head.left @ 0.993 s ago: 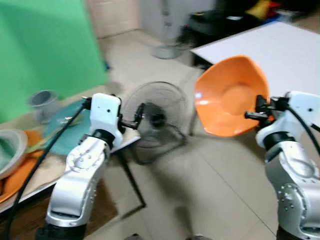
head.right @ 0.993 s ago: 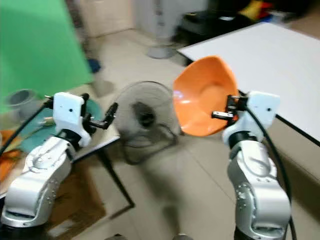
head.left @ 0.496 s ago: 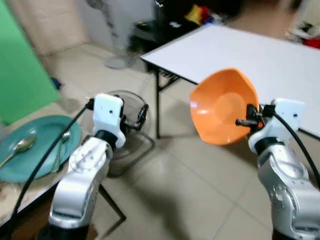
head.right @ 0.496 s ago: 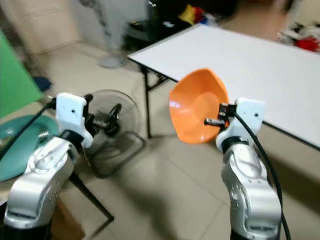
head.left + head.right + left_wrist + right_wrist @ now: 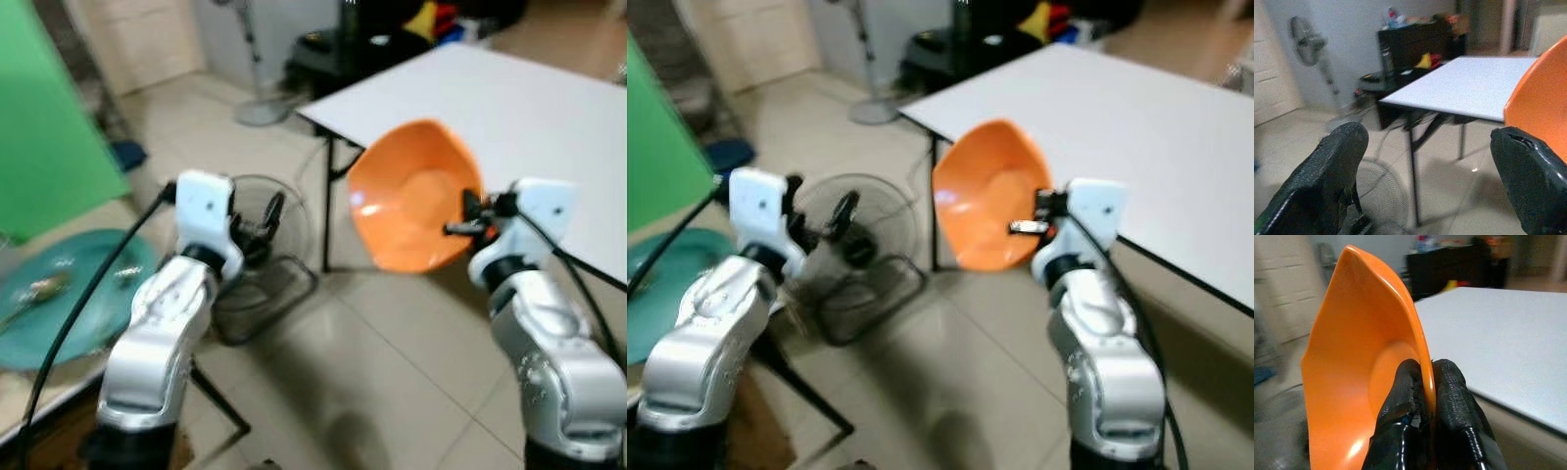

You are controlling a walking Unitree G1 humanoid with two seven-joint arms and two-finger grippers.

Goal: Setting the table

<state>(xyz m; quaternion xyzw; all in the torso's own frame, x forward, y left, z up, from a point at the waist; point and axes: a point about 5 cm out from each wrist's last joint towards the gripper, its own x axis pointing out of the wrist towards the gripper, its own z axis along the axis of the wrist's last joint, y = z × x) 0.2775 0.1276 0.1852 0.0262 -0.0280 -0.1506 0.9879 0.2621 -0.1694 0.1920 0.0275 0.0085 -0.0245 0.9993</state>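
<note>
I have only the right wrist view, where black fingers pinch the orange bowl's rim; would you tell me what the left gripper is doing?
Observer: The left gripper is open, holding nothing, raised in front of a black floor fan.
Operator: Where is the table?
Observer: The white rectangular table stands ahead on the robot's right, beyond the orange plastic bowl.
Operator: Anything on the left?
Observer: A round teal plate lies on a surface there.

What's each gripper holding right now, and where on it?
The right gripper pinches the orange bowl by its rim, bowl tipped on edge. The left gripper is open, holding nothing.
</note>
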